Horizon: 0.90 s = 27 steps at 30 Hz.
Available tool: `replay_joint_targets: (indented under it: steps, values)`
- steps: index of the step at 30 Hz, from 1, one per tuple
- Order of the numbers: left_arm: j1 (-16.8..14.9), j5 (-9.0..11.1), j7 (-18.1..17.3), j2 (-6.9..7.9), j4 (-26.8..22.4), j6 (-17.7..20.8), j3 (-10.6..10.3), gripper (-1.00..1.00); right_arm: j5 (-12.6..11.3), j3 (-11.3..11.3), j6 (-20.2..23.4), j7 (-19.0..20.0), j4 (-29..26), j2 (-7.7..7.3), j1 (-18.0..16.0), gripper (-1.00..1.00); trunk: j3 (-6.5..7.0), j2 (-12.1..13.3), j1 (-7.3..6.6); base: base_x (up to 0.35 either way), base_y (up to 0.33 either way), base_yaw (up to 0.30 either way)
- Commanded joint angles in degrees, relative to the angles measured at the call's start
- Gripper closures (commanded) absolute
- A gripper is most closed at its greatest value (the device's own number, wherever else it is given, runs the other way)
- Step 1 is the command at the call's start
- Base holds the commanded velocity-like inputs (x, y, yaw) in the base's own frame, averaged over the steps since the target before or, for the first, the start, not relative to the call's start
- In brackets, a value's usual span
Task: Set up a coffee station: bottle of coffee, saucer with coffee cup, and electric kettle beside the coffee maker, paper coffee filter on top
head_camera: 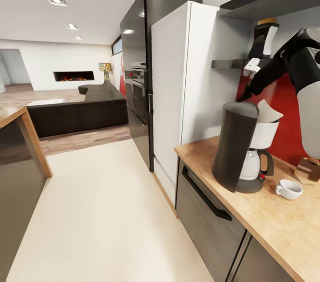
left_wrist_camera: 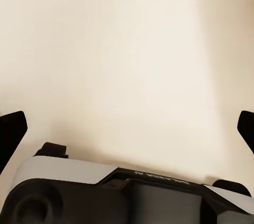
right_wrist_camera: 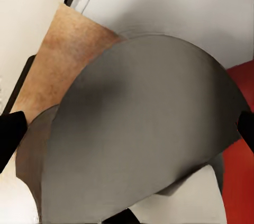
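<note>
1. Done, I judge: the coffee maker (head_camera: 234, 146) stands on the table (head_camera: 271, 224), the paper coffee filter (head_camera: 268, 112) on its top.
2. Left: the bottle of coffee (head_camera: 265, 40) sits on the kitchen shelf (head_camera: 231, 63); the coffee cup (head_camera: 289, 189) lies saucerless, right of the machine.
3. My right jaws (right_wrist_camera: 127, 128) gape above the machine; my left jaws (left_wrist_camera: 127, 128) gape, empty.
4. Saucer, kettle: unclear.

Kettle not in view
</note>
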Motion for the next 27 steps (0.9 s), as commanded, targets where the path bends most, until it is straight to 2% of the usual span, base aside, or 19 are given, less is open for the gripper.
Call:
replay_joint_targets:
  steps: [1, 22, 25, 27]
  values:
    - [0.0, 0.2, -0.1, -0.05, -0.1, 0.0, 0.2, -1.00, 0.1, 0.3, 0.6, 0.3, -0.1, -0.07, 0.0, -1.00, -0.07, 0.0, 0.01, 0.000, 0.003, 0.257]
    - [0.0, 0.2, -0.1, -0.05, -0.1, 0.0, 0.2, -1.00, 0.0, 0.2, 0.7, 0.3, -0.1, 0.25, -0.1, -1.00, -0.07, 0.0, 0.01, 0.000, 0.002, 0.269]
    - [0.0, 0.2, -0.1, -0.05, -0.1, 0.0, 0.2, -1.00, 0.0, 0.2, 0.7, 0.3, -0.1, 0.47, -0.1, -1.00, -0.07, 0.0, 0.01, 0.000, 0.184, 0.113]
    - [0.0, 0.3, 0.0, -0.49, -0.5, -0.3, 0.4, -1.00, 0.7, 0.6, 1.3, 1.0, -0.7, -0.18, -0.7, -1.00, -0.07, 0.0, 0.01, 0.000, 0.000, 0.000]
